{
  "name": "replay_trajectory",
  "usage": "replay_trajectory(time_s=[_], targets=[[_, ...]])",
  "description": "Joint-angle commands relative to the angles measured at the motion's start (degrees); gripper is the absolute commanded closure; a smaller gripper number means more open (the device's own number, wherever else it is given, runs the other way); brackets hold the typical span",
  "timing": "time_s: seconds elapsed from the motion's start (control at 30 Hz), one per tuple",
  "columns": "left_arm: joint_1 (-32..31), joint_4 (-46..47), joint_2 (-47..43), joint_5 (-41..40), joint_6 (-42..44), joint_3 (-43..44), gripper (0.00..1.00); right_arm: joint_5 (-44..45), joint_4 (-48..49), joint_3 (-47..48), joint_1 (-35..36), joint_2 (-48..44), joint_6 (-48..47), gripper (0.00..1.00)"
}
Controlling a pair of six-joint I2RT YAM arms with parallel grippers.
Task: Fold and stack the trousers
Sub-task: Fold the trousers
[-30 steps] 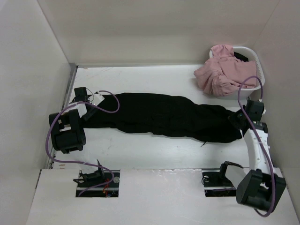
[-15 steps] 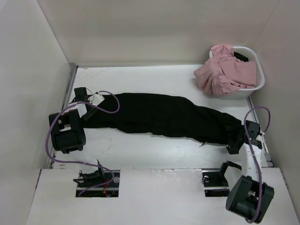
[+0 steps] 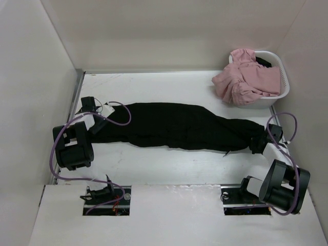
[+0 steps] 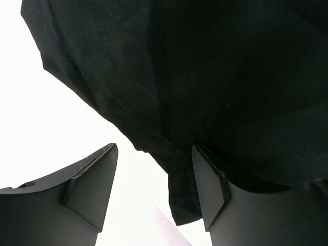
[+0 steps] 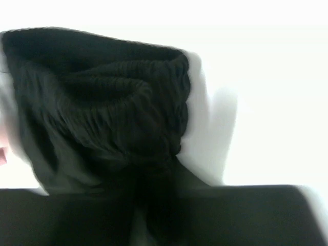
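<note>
Black trousers (image 3: pixel 179 125) lie stretched lengthwise across the counter (image 3: pixel 154 164). My left hand (image 4: pixel 154 151) stands open around a leg end. My right hand (image 3: pixel 258 143) is at the waistband, its grip too blurred to tell, presumably tensioning the cloth for folding.

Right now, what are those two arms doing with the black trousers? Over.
Trousers stretched out flat, unfolded. Left end effector open at their left end. Right end effector at waistband end, grip unclear. Basket of pink clothes far right, apart.

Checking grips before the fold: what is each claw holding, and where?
Right claw pinches the trousers at the waistband; left claw stands open, holding nothing.
</note>
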Motion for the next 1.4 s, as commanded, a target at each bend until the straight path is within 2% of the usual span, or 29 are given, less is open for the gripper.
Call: replay_trajectory(time_s=[0.0, 0.03, 0.13, 0.27, 0.37, 0.47, 0.53, 0.6, 0.67, 0.8, 0.93, 1.1, 1.13, 1.17, 1.2, 1.27, 1.3, 1.37], targets=[[0.6, -2.0, -2.8, 1.7, -0.2, -0.6, 0.41, 4.2, 0.1, -3.8, -0.1, 1.6, 0.1, 0.97], [0.9, -2.0, -3.2, 1.9, 0.0, -0.6, 0.41, 4.7, 0.2, -3.8, 0.2, 1.3, -0.5, 1.00], [1.6, -2.7, -5.0, 2.3, 0.6, -0.9, 0.41, 7.1, -0.3, -1.9, 1.7, -0.8, -4.5, 1.00], [1.4, -5.0, -8.8, 3.3, 1.1, -1.5, 0.40, 14.6, -7.4, 5.0, 4.5, -9.8, -12.6, 1.00], [0.3, -7.6, -11.0, 3.8, 1.6, -2.5, 0.39, 20.2, -11.0, 12.1, 8.3, -16.4, -22.3, 1.00], [-1.1, -8.2, -10.9, 3.7, 1.5, -3.2, 0.39, 27.2, -11.9, 18.4, 19.2, -18.2, -32.0, 1.00], [-1.7, -8.2, -9.5, 3.4, 1.0, -3.1, 0.39, 37.2, -13.8, 21.9, 32.6, -17.0, -35.8, 1.00], [-2.4, -8.3, -7.9, 3.1, 0.5, -2.8, 0.39, 46.6, -15.4, 24.9, 46.5, -13.0, -37.2, 1.00], [-3.3, -8.3, -5.8, 2.8, -0.3, -2.3, 0.40, 52.2, -15.5, 28.0, 57.9, -6.5, -37.6, 1.00], [-4.9, -8.1, -3.3, 2.4, -1.6, -1.8, 0.40, 54.3, -15.2, 37.3, 72.4, 10.3, -37.9, 1.00], [-5.1, -8.3, -1.5, 2.8, -2.8, -1.5, 0.41, 54.2, -14.8, 49.3, 80.5, 25.8, -38.4, 1.00], [-5.1, -8.4, 0.3, 3.4, -3.3, -1.5, 0.43, 49.2, -13.9, 62.1, 84.3, 39.2, -38.0, 0.99], [-5.0, -8.2, 0.6, 3.4, -3.4, -1.5, 0.43, 46.7, -12.9, 62.8, 84.3, 40.9, -37.8, 0.92], [-4.9, -8.2, 0.9, 3.5, -3.5, -1.5, 0.43, 43.4, -11.8, 63.0, 84.3, 41.8, -37.9, 0.82], [-4.9, -8.2, 1.1, 3.5, -3.5, -1.4, 0.43, 40.1, -10.4, 63.0, 84.3, 42.2, -38.4, 0.65], [-4.8, -8.2, 1.2, 3.5, -3.5, -1.2, 0.43, 33.2, -7.2, 62.2, 84.9, 41.2, -40.7, 0.26], [-4.8, -8.2, 1.2, 3.5, -3.5, -1.0, 0.43, 30.1, -5.4, 61.6, 85.4, 39.9, -42.2, 0.00], [-4.5, -8.3, 1.3, 3.5, -3.5, -0.5, 0.43, 24.4, -3.1, 61.1, 86.2, 35.7, -43.2, 0.00]])
